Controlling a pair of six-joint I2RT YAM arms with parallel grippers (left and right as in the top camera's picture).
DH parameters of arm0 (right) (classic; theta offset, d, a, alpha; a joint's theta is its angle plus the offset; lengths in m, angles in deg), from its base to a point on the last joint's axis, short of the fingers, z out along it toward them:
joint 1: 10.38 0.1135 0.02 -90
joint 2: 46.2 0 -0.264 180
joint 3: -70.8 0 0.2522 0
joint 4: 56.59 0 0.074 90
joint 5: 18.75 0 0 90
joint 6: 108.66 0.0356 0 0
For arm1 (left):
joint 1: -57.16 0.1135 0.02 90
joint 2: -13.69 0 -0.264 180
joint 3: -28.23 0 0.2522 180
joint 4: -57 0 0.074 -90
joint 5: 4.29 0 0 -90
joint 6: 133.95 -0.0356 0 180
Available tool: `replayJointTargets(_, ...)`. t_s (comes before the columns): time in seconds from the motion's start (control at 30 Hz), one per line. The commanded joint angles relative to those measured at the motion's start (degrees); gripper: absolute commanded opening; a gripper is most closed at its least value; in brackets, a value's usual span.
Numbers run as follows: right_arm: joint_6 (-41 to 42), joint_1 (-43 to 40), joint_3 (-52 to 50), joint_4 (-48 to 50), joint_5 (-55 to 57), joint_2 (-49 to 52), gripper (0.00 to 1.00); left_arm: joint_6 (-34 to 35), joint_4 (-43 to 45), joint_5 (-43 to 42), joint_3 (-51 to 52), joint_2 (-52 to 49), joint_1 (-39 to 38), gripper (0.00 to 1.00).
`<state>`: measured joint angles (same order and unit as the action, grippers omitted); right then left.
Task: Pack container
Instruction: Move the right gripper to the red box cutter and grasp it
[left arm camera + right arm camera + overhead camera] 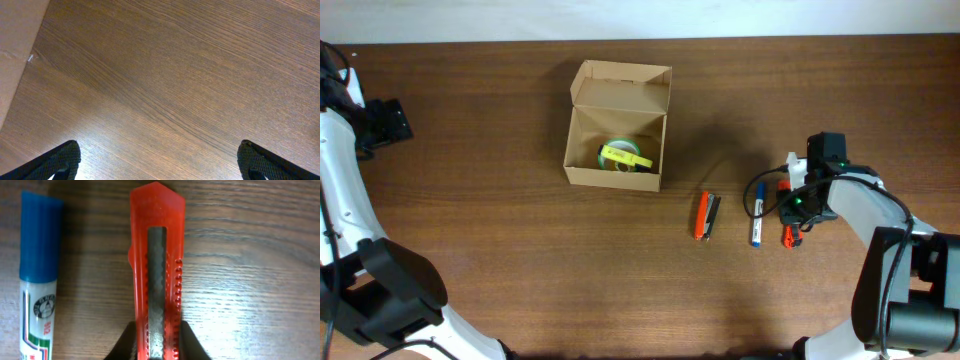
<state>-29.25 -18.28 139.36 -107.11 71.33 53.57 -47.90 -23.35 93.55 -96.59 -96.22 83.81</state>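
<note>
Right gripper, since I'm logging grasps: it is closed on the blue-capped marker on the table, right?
No. The right gripper is closed on the red utility knife on the table; the blue-capped marker lies beside it, ungripped. The right wrist view shows this.

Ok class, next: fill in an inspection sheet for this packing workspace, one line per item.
Surface: brown wooden table, no spills seen.
Job's things: cardboard box, lid open, tape roll inside.
Clutter: orange cutter beside a dark item; blue-capped marker; red cutter.
End effectors: left end effector open over bare wood; right end effector closed on the red cutter.
Cables: black cable looping by the right arm.
Surroundings: pale strip beyond the far edge.
</note>
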Motion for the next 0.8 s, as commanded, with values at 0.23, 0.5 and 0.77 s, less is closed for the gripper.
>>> replayJointTargets(0.23,2.49,-0.42,-0.26,0.57,-0.52,1.01,0.04,-1.09,0.0,-0.57,0.52,0.42,0.04,1.0)
replayJointTargets(0.5,2.43,-0.42,0.74,0.57,-0.5,-2.16,0.03,-1.07,-0.02,-0.57,0.52,0.42,0.04,1.0)
replayJointTargets(0.77,2.45,-0.42,6.71,-4.79,-0.55,-7.91,0.03,-1.09,-0.02,-0.57,0.52,0.42,0.04,1.0)
